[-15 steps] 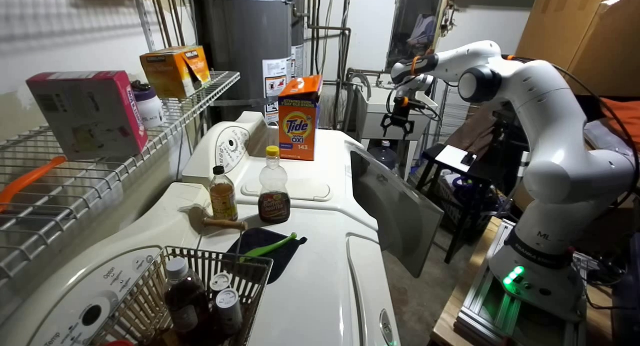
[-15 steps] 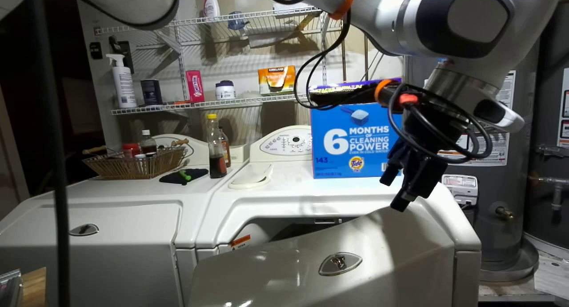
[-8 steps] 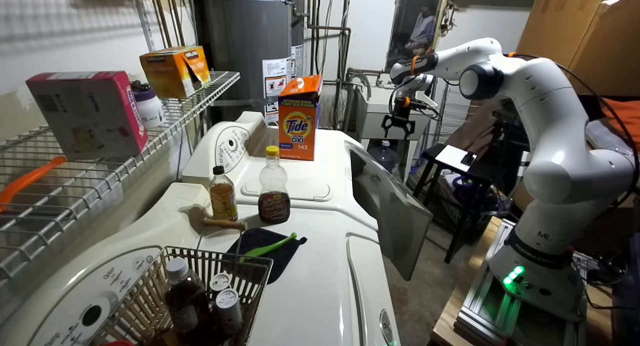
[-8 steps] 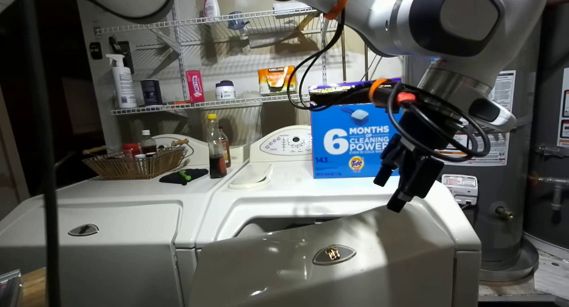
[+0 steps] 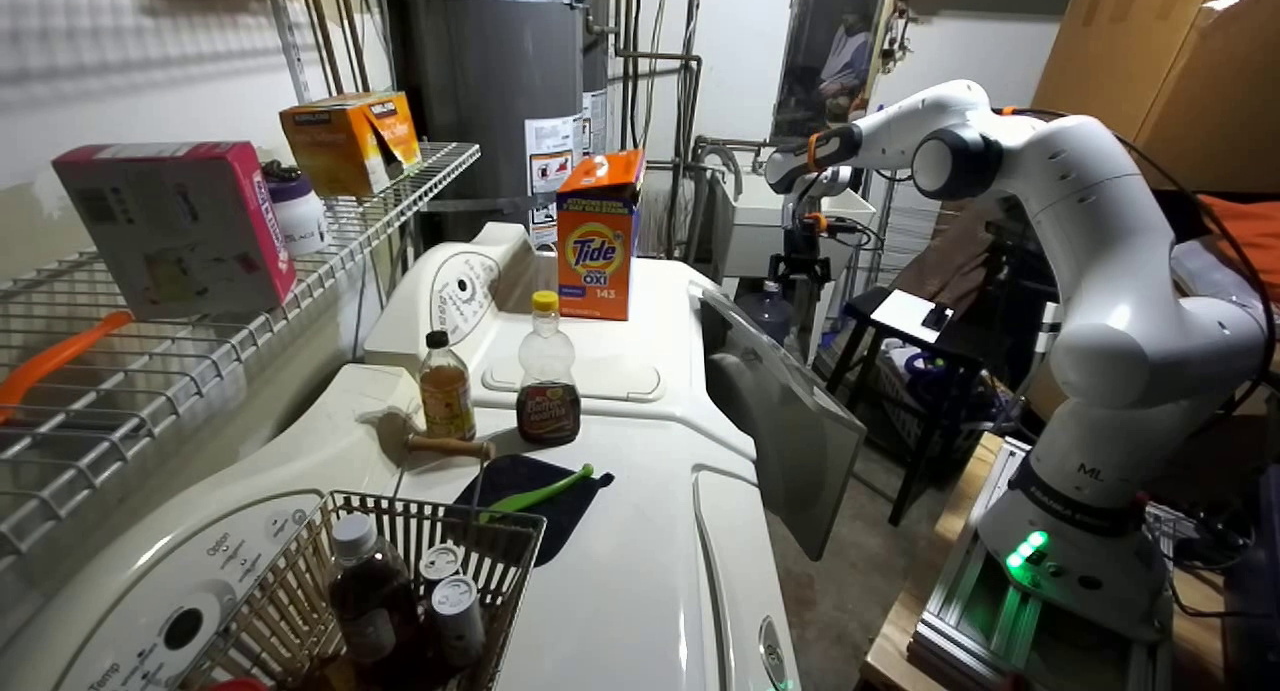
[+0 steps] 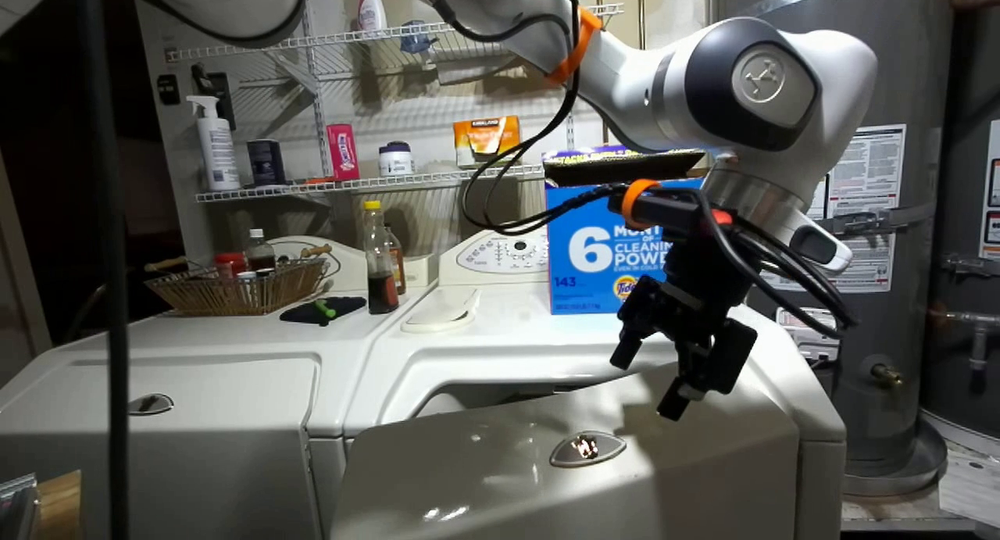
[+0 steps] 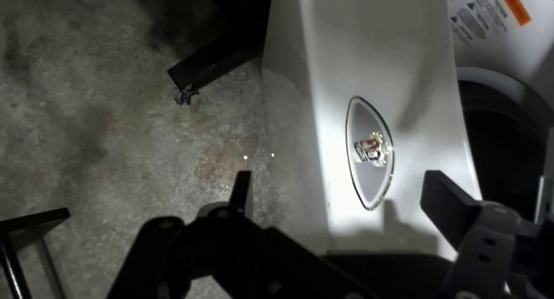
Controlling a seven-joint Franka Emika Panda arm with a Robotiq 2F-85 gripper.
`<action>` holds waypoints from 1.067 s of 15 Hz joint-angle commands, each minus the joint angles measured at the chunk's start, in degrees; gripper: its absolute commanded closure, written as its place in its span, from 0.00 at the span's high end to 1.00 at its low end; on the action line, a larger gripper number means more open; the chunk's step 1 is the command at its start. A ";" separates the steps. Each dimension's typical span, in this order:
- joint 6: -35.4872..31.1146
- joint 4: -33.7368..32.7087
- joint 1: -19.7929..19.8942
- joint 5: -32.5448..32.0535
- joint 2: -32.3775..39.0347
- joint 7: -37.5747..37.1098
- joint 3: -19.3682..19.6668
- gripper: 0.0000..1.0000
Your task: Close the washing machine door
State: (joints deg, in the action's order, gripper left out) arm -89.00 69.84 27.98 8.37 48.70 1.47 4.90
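The washing machine door (image 5: 790,431) stands partly open from the white washing machine (image 5: 640,361). In an exterior view its glossy face (image 6: 484,477) with an oval badge (image 6: 587,448) shows below the dark opening. My gripper (image 6: 647,380) is open and empty, fingers down, in front of the door's upper part. It also shows small in an exterior view (image 5: 800,279), beyond the door. In the wrist view the gripper (image 7: 337,175) has its left finger (image 7: 241,191) over the floor and its right finger (image 7: 448,204) over the door face (image 7: 385,43). Contact cannot be told.
A Tide box (image 5: 597,241) and a syrup bottle (image 5: 548,411) stand on the machine tops. A wire basket (image 6: 234,286) holds bottles. A dark stool (image 5: 905,391) stands behind the door. A grey water heater (image 6: 898,384) stands beside the machine.
The door swung a little toward the machine, then stayed still over the last half second. My gripper moved down and turned, and shifted left in an exterior view. It stays open.
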 commanded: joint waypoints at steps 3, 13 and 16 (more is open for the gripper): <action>-0.81 8.45 -1.27 -9.15 -2.71 13.70 0.25 1.00; -5.45 13.63 -5.45 -19.35 1.56 23.62 2.28 1.00; -7.21 15.03 -6.54 -21.18 1.14 23.82 2.76 1.00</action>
State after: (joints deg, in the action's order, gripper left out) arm -95.09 84.74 21.92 -11.78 50.03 25.49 6.83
